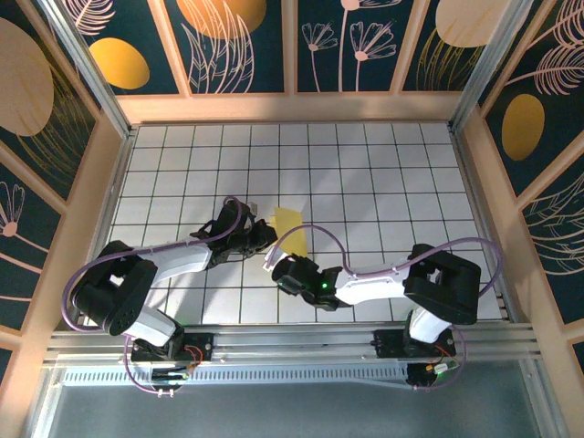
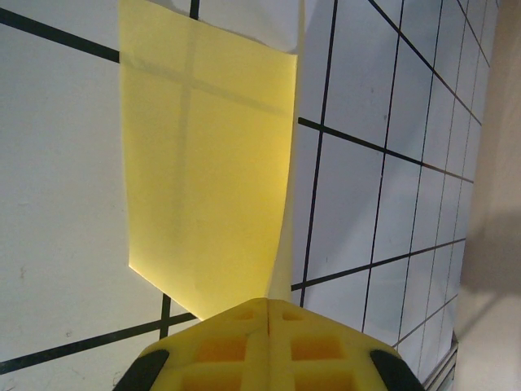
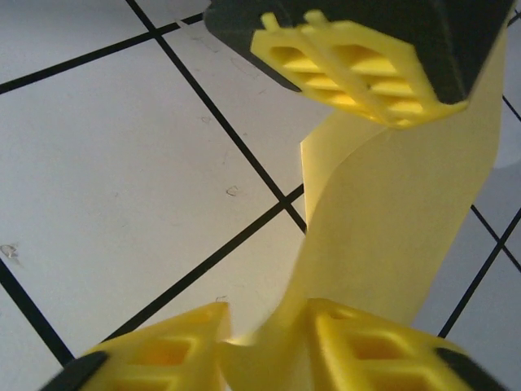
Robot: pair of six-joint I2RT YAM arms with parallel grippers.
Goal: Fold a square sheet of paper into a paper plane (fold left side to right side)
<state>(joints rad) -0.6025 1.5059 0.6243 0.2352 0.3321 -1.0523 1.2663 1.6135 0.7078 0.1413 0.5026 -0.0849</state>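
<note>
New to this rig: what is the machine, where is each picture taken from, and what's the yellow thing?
Two robot arms are bolted side by side at the near edge of a white gridded table. The overhead picture looks down from behind them: left arm, right arm. The other two come from a camera on each wrist, looking along that arm's own yellow fingers. The yellow thing is a thin sheet of paper, curving up off the table. The left pincer is shut on it. The right pincer has its fingers apart on either side of the paper, not yet pinching.
</note>
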